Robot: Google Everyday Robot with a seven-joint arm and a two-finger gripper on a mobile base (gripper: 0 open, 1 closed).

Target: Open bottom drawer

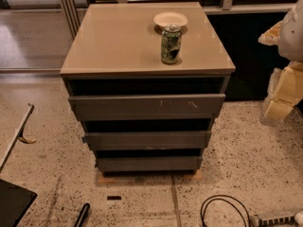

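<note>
bottom drawer (147, 163): lowest of three fronts in the bench (118, 41), lower centre of frame | gripper (279, 103): probably the pale blocky shape at the right edge, well apart from the drawer; whether it is open or closed is not clear | can (171, 44) and bowl (170, 19): on the bench, upper centre

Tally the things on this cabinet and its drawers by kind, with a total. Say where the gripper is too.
Drawers: 3 (top drawer, middle drawer, bottom drawer)
Green can: 1
White bowl: 1
Total: 5
The gripper is at the right edge, beside the cabinet, touching no drawer.
</note>
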